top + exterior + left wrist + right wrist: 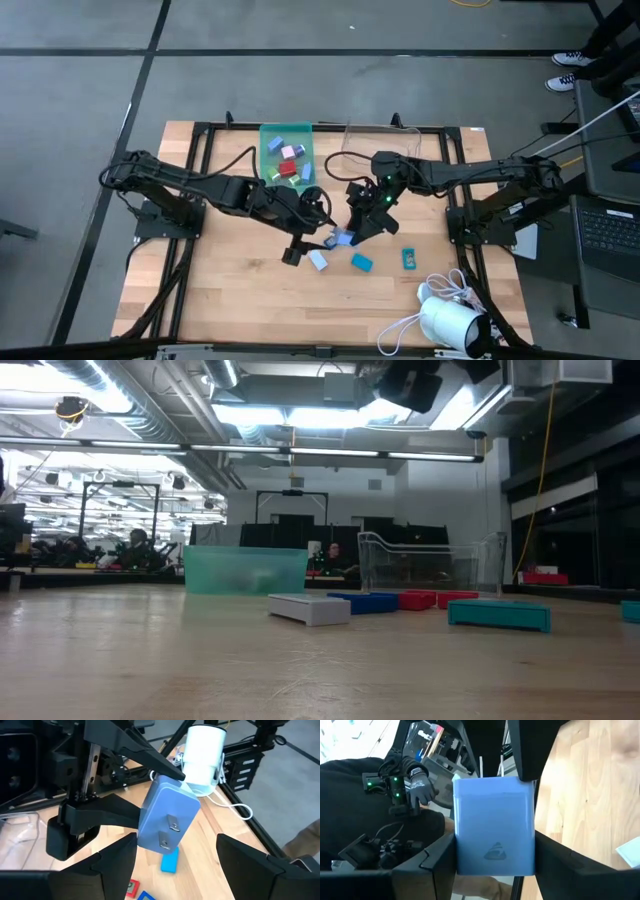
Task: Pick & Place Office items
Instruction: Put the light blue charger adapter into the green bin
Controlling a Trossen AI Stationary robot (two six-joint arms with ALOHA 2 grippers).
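Observation:
A light blue box-shaped item (167, 815) with two metal clips on its face hangs above the table's middle, with my right gripper (354, 230) shut on it. My left gripper (175, 867) is open just left of it, one finger on either side of the box's lower end, with no touch showing. Loose office items lie on the wood below: a white piece (317, 260), two teal ones (361, 263) (408, 259), and blue (365, 601) and red (418, 599) pieces. Several more sit in the teal tray (268, 135). My right gripper pinches the light blue box between its two fingers, one on the box's upper end (172, 777) and one on its side (144, 815). The fingers come nearly level from the table's right. The box is tilted and lifted clear of the table.
A clear plastic bin (375, 140) stands beside the teal tray at the far edge. A white cylindrical device with a white cable (445, 320) lies at the near right corner. Bare wood lies at the near left.

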